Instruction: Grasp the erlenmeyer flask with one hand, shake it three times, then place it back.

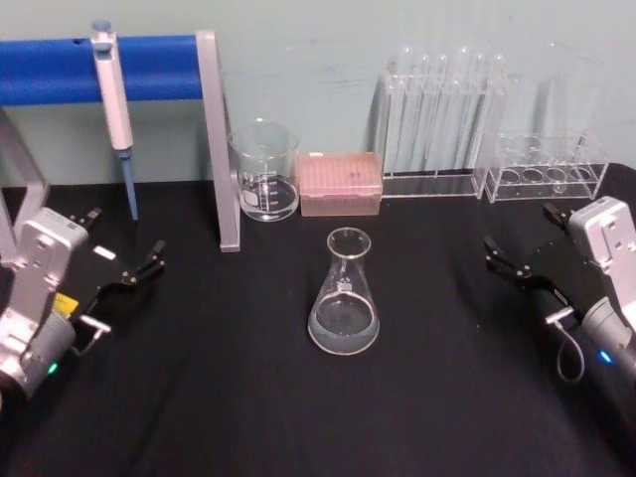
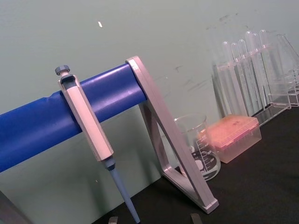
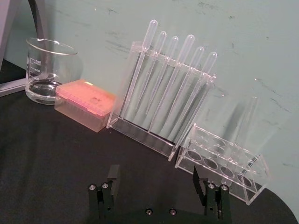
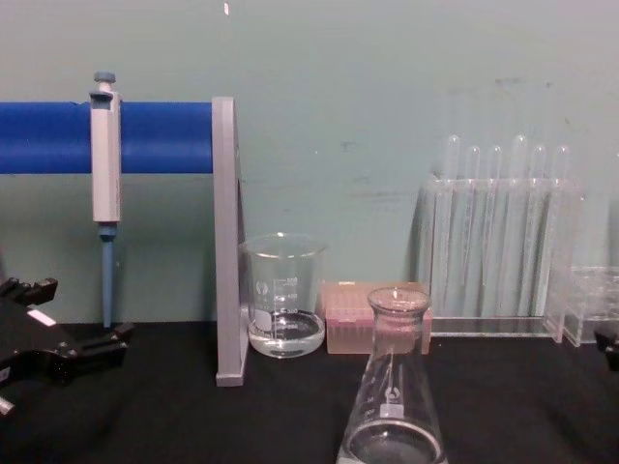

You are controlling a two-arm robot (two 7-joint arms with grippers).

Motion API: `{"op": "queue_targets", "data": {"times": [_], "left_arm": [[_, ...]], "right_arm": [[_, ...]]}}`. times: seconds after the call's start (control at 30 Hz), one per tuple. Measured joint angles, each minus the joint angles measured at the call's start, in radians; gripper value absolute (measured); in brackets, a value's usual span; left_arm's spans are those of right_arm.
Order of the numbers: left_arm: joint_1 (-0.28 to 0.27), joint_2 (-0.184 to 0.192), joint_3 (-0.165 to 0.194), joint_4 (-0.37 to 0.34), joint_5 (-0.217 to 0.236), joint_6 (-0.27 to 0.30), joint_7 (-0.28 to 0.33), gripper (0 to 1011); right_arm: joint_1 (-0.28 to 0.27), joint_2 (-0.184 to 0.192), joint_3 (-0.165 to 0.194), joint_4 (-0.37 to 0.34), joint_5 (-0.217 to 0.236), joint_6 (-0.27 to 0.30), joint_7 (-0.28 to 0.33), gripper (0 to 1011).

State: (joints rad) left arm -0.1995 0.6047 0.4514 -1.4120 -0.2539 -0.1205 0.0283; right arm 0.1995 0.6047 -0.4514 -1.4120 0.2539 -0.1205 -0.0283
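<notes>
- The clear glass conical erlenmeyer flask (image 1: 344,298) is seen upright on the black bench (image 1: 219,397), touched by nothing.
- The black left pincer (image 4: 87,309) is held well to the left of the flask, with its jaws spread apart and empty.
- The black right pincer (image 3: 155,179) is held well to the right of the flask, likewise spread and empty.
- Nothing of the task is judged done: the grasp, the three shakes and the setting back are all left.
</notes>
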Motion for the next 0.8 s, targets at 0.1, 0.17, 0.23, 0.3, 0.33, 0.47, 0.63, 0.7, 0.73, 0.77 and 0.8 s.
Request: {"op": "queue_targets", "data": {"times": [0.1,0.17,0.23,0.3,0.33,0.47,0.63,0.7,0.73,0.77,0.8], "left_arm": [[0.0,0.0,0.0,0.0,0.0,0.0,0.0,1001],[0.0,0.0,0.0,0.0,0.0,0.0,0.0,1001],[0.0,0.0,0.0,0.0,0.0,0.0,0.0,1001],[0.0,0.0,0.0,0.0,0.0,0.0,0.0,1001],[0.0,0.0,0.0,0.0,0.0,0.0,0.0,1001],[0.0,0.0,0.0,0.0,0.0,0.0,0.0,1001],[0.0,0.0,0.0,0.0,0.0,0.0,0.0,1001],[0.0,0.0,0.0,0.0,0.0,0.0,0.0,1001],[0.0,0.0,0.0,0.0,0.0,0.0,0.0,1001],[0.0,0.0,0.0,0.0,0.0,0.0,0.0,1001],[0.0,0.0,0.0,0.0,0.0,0.0,0.0,1001]], "right_arm": [[0.0,0.0,0.0,0.0,0.0,0.0,0.0,1000],[0.0,0.0,0.0,0.0,0.0,0.0,0.0,1000],[0.0,0.0,0.0,0.0,0.0,0.0,0.0,1000],[0.0,0.0,0.0,0.0,0.0,0.0,0.0,1000],[0.0,0.0,0.0,0.0,0.0,0.0,0.0,1000],[0.0,0.0,0.0,0.0,0.0,0.0,0.0,1000],[0.0,0.0,0.0,0.0,0.0,0.0,0.0,1000],[0.0,0.0,0.0,0.0,0.0,0.0,0.0,1000],[0.0,0.0,0.0,0.0,0.0,0.0,0.0,1000],[0.0,0.0,0.0,0.0,0.0,0.0,0.0,1000],[0.0,0.0,0.0,0.0,0.0,0.0,0.0,1000]]}}
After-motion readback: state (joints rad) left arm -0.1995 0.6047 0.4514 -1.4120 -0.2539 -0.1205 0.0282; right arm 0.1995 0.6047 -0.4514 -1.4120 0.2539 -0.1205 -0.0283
